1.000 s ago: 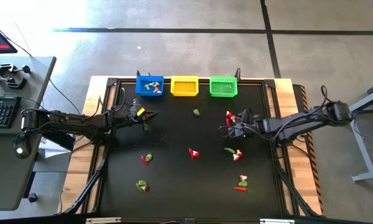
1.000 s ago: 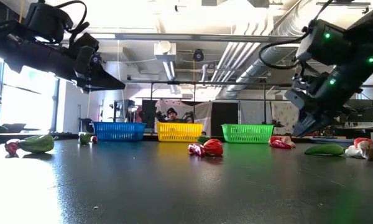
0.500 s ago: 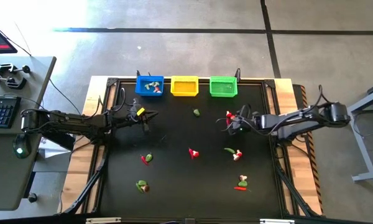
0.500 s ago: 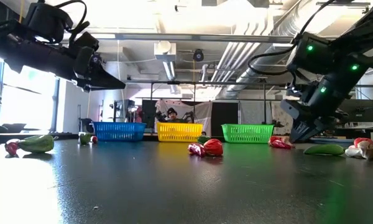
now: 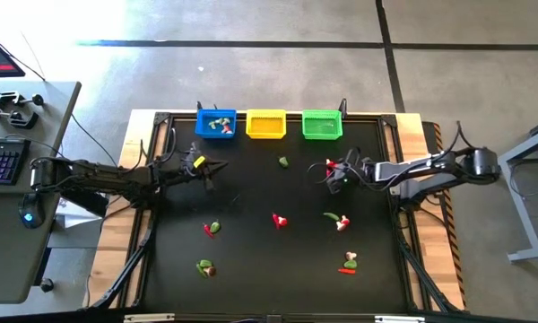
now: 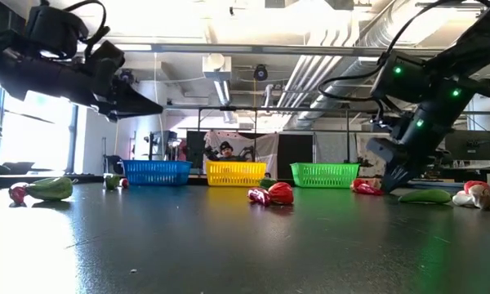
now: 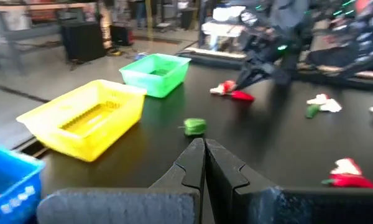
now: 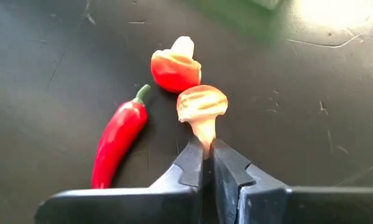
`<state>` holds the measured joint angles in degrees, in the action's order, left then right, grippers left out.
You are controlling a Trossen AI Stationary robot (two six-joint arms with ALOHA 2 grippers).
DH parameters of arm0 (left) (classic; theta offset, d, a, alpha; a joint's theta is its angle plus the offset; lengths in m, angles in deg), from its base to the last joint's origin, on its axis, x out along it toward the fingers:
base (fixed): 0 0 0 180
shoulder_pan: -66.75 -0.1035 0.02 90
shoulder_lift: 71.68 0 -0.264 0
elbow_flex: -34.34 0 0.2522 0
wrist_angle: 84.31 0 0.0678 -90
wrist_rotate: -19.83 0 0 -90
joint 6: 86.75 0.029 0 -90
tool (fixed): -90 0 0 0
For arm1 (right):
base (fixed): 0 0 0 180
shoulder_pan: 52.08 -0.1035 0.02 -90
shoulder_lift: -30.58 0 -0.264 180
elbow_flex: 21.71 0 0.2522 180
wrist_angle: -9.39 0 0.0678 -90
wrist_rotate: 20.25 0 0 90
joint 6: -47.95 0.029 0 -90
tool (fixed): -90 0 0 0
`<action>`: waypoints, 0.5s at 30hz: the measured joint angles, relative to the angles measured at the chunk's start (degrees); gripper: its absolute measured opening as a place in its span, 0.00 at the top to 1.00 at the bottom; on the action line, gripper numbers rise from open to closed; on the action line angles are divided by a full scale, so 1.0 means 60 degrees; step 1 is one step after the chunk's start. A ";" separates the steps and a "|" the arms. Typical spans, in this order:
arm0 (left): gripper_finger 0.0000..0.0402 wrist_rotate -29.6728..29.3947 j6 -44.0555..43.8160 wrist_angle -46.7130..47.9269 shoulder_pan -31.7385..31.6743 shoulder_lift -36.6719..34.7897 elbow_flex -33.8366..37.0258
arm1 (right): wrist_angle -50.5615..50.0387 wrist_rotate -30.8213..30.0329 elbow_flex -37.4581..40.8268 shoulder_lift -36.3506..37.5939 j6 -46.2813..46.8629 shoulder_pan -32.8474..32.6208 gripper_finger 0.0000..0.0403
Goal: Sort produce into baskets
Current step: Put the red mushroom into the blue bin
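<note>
Right wrist view shows you the right end effector (image 8: 205, 165), now moved in from farther back, pinching the stem of a tan mushroom (image 8: 202, 104) on the tabletop (image 8: 311, 124) beside a red chili (image 8: 118, 140), so lifting comes next; the left end effector (image 7: 204, 163) hovers closed and empty.

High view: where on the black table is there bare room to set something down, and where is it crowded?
Bare: the strip of table between the green-brown piece and the red-green pair; also between the left gripper and the small green piece. Crowded: around the right gripper, by the red pieces.
</note>
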<state>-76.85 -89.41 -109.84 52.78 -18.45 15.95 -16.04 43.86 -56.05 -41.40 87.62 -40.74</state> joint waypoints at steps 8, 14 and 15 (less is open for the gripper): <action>1.00 0.0616 -0.0127 -0.0539 0.0000 -0.0003 0.0385 | 0.1135 0.0148 0.0013 0.0956 -0.0249 -0.0972 0.99; 1.00 0.1364 -0.0472 -0.1206 0.0004 -0.0043 0.0675 | 0.4966 0.0274 0.0010 0.0000 -0.1675 -0.1451 1.00; 1.00 0.1387 -0.0466 -0.1213 0.0003 -0.0043 0.0671 | 0.5618 0.0342 0.0004 -0.0286 -0.1875 -0.1470 1.00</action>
<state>-68.53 -92.21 -117.12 52.79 -18.71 19.98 17.67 45.91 -56.03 -43.12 76.37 -49.56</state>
